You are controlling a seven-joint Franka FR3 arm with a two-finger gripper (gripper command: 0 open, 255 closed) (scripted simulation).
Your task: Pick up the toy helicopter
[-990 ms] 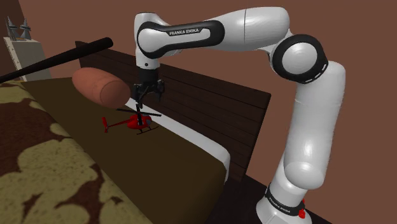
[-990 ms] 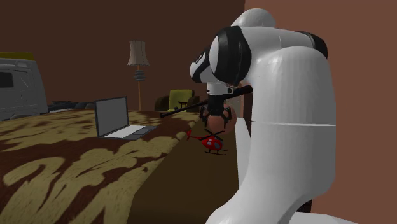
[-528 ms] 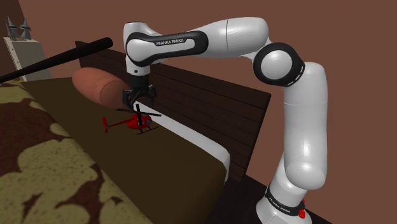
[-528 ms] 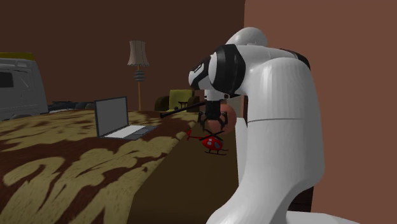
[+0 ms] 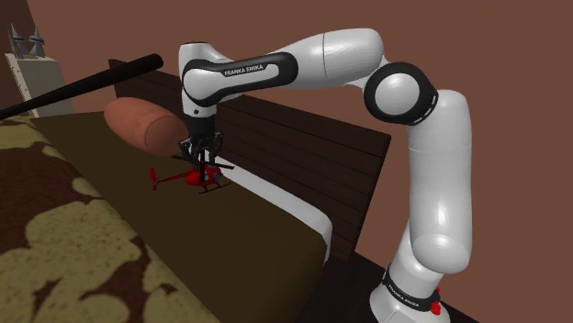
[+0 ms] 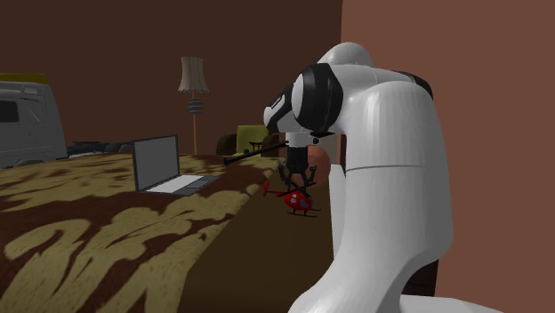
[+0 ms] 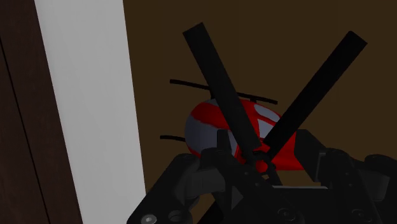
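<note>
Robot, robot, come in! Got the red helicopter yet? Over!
Hand open, low over toy helicopter, fingers straddling rotor hub. Helicopter on the bed, not lifted. Brown bolster close by, not between hand and toy.

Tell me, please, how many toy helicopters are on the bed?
1. The red toy helicopter lies on the bed near the brown bolster pillow, under the gripper. The arm hides part of the bed in the second exterior view, so another may be hidden.
</note>
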